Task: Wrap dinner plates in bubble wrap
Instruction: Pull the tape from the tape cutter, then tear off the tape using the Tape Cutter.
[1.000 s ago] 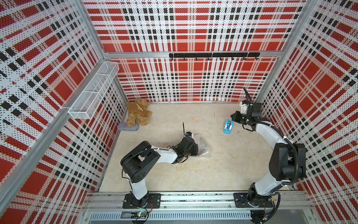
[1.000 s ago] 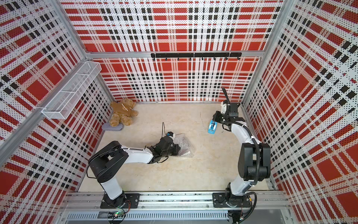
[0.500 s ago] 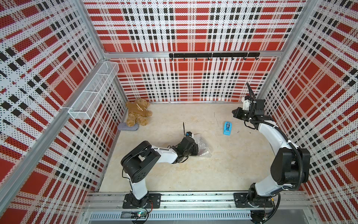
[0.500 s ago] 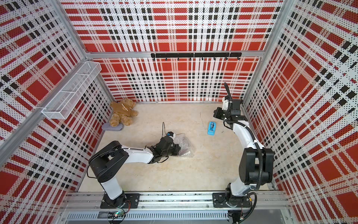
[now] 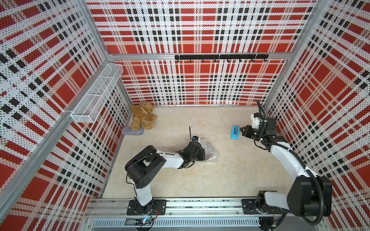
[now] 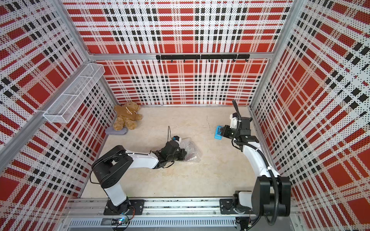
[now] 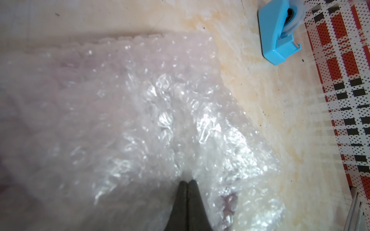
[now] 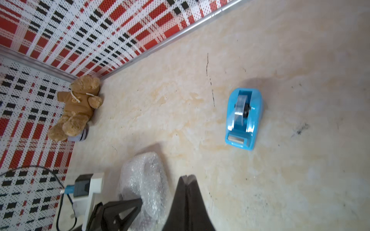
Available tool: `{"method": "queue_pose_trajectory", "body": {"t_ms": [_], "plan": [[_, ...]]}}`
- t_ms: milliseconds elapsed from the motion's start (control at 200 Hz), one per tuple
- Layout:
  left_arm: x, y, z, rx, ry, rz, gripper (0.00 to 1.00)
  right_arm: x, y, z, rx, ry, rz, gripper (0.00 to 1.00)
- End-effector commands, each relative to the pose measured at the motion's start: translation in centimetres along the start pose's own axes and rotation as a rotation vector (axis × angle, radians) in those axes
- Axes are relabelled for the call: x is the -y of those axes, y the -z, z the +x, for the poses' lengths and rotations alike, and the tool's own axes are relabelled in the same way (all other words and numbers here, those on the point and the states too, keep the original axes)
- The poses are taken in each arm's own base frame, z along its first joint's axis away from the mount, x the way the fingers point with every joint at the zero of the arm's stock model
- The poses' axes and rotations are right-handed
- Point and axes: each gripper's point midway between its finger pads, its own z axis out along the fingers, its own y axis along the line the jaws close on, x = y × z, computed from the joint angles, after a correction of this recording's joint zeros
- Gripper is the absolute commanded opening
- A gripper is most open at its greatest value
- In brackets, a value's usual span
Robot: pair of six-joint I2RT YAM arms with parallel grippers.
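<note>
While the left gripper (image 7: 187, 181), jaws shut, presses on the bubble wrap (image 7: 160, 110), the right gripper (image 5: 241, 130), shut on a strip of clear tape, has swung back beside the blue tape dispenser (image 5: 235, 133), so taping looks next.

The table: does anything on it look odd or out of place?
Yes. A brown plush teddy bear lies slumped in the far corner, its legs over a grey fabric item. Neither seems to belong to plate wrapping.
</note>
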Motion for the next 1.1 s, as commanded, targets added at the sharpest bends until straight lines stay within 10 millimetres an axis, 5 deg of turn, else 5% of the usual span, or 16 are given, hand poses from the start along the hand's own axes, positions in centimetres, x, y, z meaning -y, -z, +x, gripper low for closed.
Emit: {"method": "queue_pose_trajectory", "body": {"t_ms": [0,401,611,892,1097], "plan": [[-4.5,-0.6,6.1,-0.202,-0.015,-0.151,0.00,0.1,-0.1,3.9,-0.068,-0.040,-0.042,0.00],[-4.4,-0.8,6.4,-0.212,-0.024,-0.143,0.00,3.4,-2.2,14.4,-0.219,-0.147,-0.048,0.00],[-4.4,-0.7,6.3,-0.207,-0.023,-0.144,0.00,5.1,-3.1,17.7,-0.289,-0.177,-0.012,0.00],[-4.4,-0.8,6.4,-0.211,-0.022,-0.145,0.00,5.0,-3.2,17.6,-0.299,-0.183,-0.010,0.44],[-4.3,-0.8,6.4,-0.210,-0.022,-0.139,0.00,5.7,0.0,16.6,-0.277,-0.178,0.133,0.70]]}}
